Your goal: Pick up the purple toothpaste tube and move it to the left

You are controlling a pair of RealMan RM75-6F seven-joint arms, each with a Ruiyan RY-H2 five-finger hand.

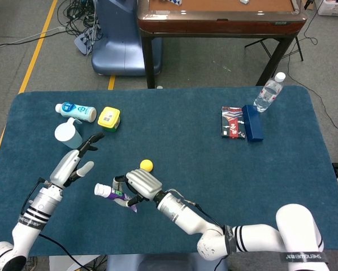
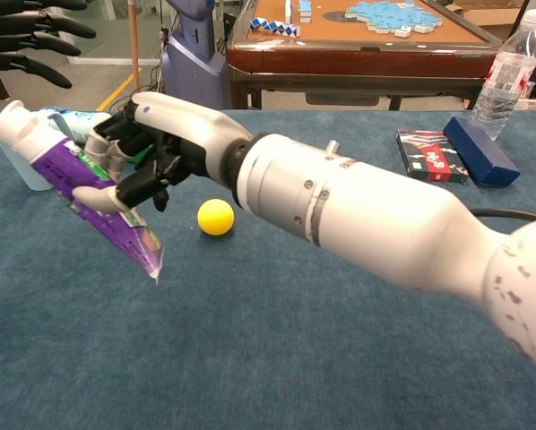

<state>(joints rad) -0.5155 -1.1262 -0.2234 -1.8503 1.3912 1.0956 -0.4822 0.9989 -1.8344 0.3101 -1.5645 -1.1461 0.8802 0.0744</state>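
Observation:
My right hand [image 1: 139, 186] [image 2: 151, 148] grips the purple toothpaste tube [image 1: 113, 195] [image 2: 75, 184] in the air above the blue table, left of the table's middle. The tube's white cap [image 2: 15, 121] points left and up, its crimped end down to the right. My left hand [image 1: 76, 161] hovers open just left of the tube, its fingers spread; in the chest view only its dark fingertips [image 2: 35, 27] show at the top left corner.
A yellow ball [image 1: 147, 165] [image 2: 215, 216] lies just right of the tube. A pale blue cup [image 1: 67, 134], a lying white bottle [image 1: 76, 110] and a yellow-green box [image 1: 108, 118] sit at the far left. Two flat boxes [image 1: 242, 122] and a water bottle [image 1: 269, 91] stand at the right.

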